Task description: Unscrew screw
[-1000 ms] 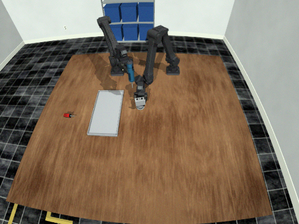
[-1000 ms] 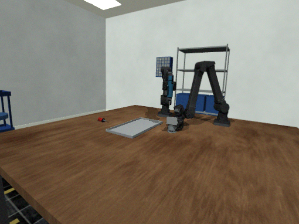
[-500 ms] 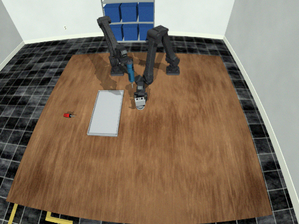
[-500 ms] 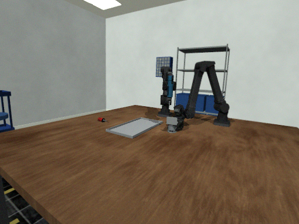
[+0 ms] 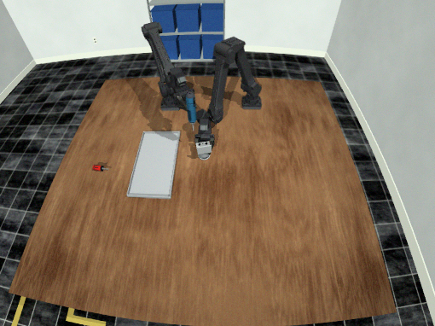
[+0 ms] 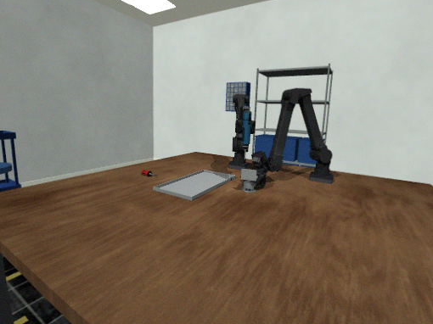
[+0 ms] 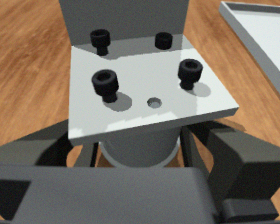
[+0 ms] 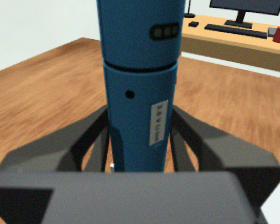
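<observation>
The joint module (image 5: 205, 154) (image 6: 250, 181) (image 7: 140, 147) stands upright on the table, with the L-shaped grey bracket (image 7: 142, 75) on top. My left gripper (image 5: 204, 140) is shut on the joint module, with fingers on both sides of its body. In the left wrist view, three black screws stand raised: the back left screw (image 7: 100, 39), the front left screw (image 7: 105, 82) and the front right screw (image 7: 190, 72). The back right screw (image 7: 163, 40) sits low on the bracket. My right gripper (image 5: 188, 98) (image 6: 244, 136) (image 8: 139, 112) is shut on the blue electric screwdriver (image 5: 191, 109) (image 6: 246, 126) (image 8: 137, 65). It holds the screwdriver upright, tip down, above the table just behind the module.
A shallow grey tray (image 5: 150, 195) (image 6: 187, 198) lies on the table beside the module. A small red tool (image 5: 99, 167) (image 6: 147, 173) lies farther out beyond the tray. A shelf with blue bins (image 5: 188, 18) (image 6: 297, 148) stands behind the arm bases.
</observation>
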`<state>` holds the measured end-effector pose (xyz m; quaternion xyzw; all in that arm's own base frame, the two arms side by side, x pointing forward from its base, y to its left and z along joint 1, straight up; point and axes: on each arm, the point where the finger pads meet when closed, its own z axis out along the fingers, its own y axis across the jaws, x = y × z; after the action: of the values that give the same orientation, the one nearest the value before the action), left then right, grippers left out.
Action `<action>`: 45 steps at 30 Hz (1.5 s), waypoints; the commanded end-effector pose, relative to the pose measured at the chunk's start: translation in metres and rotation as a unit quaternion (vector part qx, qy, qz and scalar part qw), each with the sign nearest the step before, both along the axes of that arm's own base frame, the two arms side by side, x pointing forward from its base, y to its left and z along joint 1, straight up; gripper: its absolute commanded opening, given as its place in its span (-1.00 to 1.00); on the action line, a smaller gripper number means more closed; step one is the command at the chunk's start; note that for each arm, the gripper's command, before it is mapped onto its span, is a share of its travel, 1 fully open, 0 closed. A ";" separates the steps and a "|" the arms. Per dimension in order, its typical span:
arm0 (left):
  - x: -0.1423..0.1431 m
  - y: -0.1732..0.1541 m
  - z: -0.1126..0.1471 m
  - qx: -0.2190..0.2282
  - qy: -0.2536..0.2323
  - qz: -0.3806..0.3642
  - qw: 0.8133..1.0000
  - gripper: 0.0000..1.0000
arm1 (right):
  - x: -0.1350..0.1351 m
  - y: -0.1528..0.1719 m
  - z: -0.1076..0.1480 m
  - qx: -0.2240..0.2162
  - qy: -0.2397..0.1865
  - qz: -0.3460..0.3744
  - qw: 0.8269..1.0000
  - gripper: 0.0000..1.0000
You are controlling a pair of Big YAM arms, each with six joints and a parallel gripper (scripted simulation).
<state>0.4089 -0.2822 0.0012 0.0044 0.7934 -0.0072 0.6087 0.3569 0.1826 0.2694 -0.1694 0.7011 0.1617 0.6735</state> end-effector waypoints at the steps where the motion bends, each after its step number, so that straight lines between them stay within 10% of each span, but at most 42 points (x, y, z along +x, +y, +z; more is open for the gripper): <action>1: 0.004 -0.006 0.007 -0.007 -0.009 -0.002 1.000 0.17 | 0.020 0.003 0.065 0.029 -0.062 -0.008 0.998 -0.17; 45: 0.004 -0.006 0.007 -0.007 -0.009 -0.002 1.000 0.17 | 0.059 0.023 0.062 0.028 -0.061 -0.008 0.998 -0.17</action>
<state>0.4089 -0.2822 0.0012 0.0044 0.7934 -0.0072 0.6087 0.3855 0.1973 0.2564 -0.1711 0.7081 0.1599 0.6661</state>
